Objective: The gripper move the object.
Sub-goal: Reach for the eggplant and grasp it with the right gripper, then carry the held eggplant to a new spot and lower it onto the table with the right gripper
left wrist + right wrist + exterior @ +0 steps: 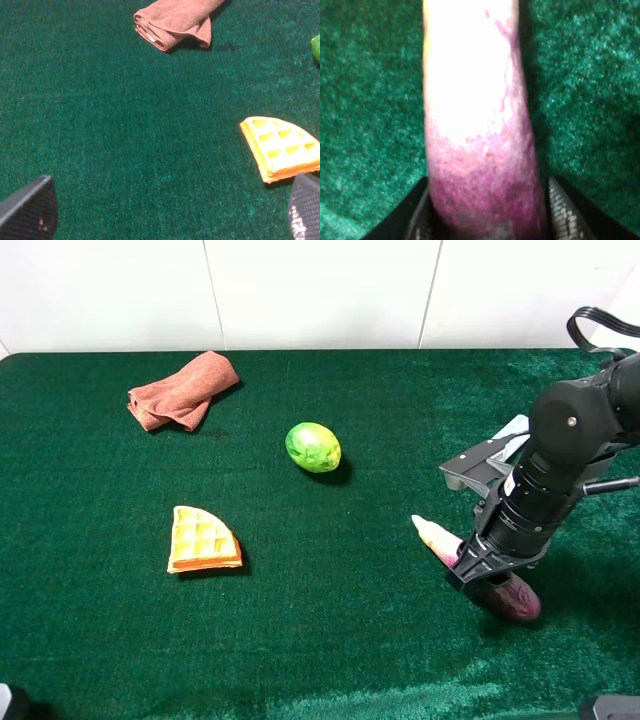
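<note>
The purple eggplant [513, 598] with a pale cream-pink tip lies on the green cloth at the right. My right gripper [478, 570] is down over its middle. In the right wrist view the eggplant [480, 125] fills the gap and both fingers [560, 212] press against its purple sides, so the gripper [487, 212] is shut on it. My left gripper [170, 210] is open and empty over bare cloth at the near left, and only its fingertips [27, 207] show.
A green round fruit [313, 447] sits mid-table. A yellow waffle wedge [203, 539] lies left of centre and also shows in the left wrist view [280, 147]. A folded brown towel [183, 390] lies at the back left.
</note>
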### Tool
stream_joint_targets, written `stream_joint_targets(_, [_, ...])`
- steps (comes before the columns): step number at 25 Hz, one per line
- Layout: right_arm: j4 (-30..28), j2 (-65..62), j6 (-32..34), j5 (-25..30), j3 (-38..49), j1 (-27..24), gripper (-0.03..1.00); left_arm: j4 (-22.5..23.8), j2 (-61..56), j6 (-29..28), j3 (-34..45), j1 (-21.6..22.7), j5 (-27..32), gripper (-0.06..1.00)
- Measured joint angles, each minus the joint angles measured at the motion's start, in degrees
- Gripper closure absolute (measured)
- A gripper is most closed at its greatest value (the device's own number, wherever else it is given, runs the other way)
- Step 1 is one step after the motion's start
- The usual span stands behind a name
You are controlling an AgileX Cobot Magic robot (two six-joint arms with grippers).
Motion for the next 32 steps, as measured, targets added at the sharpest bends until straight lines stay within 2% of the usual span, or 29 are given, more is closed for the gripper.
stream_joint_targets(8, [0.0,-2.4,0.0,0.8,0.0,0.0,0.62,0.0,0.0,0.0,0.0,0.0,0.0,0.02])
stream_joint_targets(12, [0.2,-7.1,0.1,3.0,0.1,0.0,0.62,0.0,0.0,0.0,0.0,0.0,0.0,0.02])
stream_joint_targets(25, [0.5,-19.5,5.0,13.2,-0.1,0.0,0.62,0.0,0.0,0.0,0.0,0.0,0.0,0.02])
stream_joint_targets(32, [0.8,-19.8,11.0,20.6,-7.9,0.0,0.62,0.0,0.0,0.0,0.0,0.0,0.0,0.02])
